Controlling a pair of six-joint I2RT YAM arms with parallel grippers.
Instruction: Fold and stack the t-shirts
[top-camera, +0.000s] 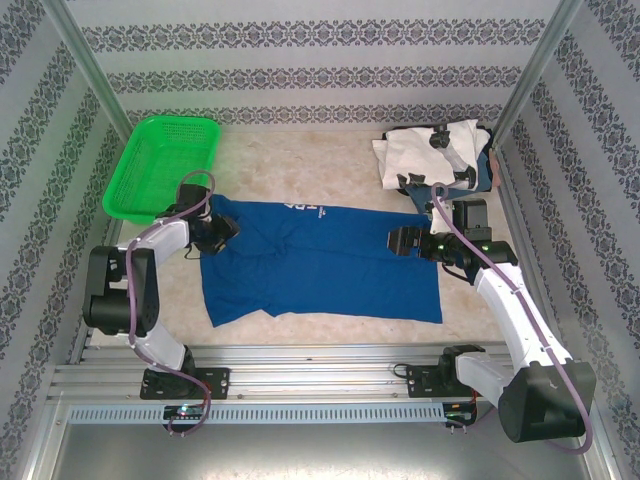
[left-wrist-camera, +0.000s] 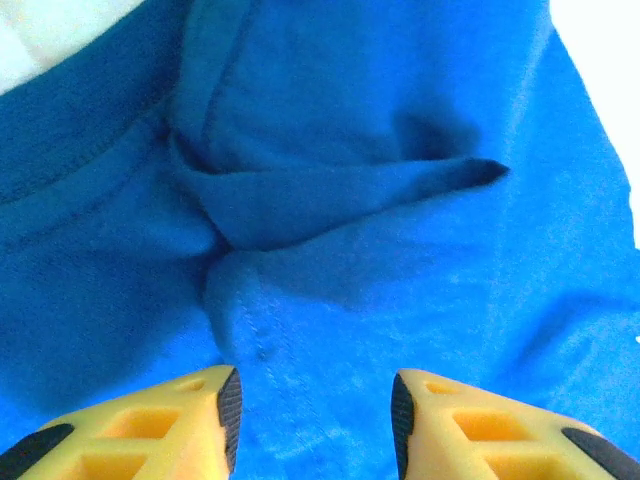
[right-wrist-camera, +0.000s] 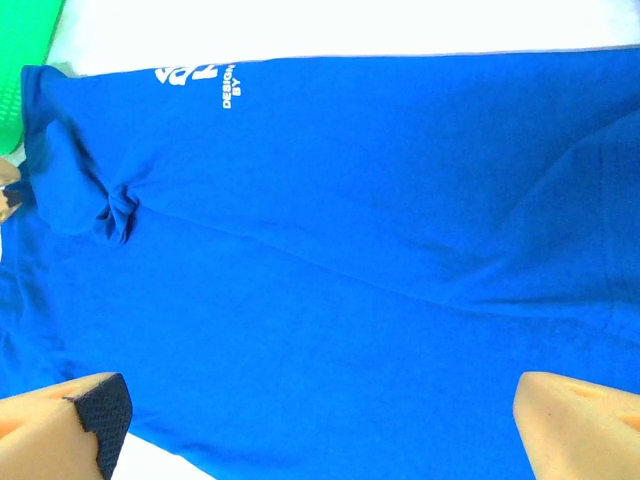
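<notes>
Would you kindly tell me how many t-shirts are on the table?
3: a royal-blue cloth t-shirt spread mid-table, a white cloth t-shirt with black marks at the far right, a bluish-grey cloth edge beneath it; more may be hidden there.

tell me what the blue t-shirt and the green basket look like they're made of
Blue t-shirt: looks like soft knit cloth, probably cotton jersey, matte; it creases and bunches, and its hems are stitched.
Green basket: seems to be rigid moulded plastic mesh; fine even grid, crisp rim, uniform bright colour; sheen unclear.
</notes>
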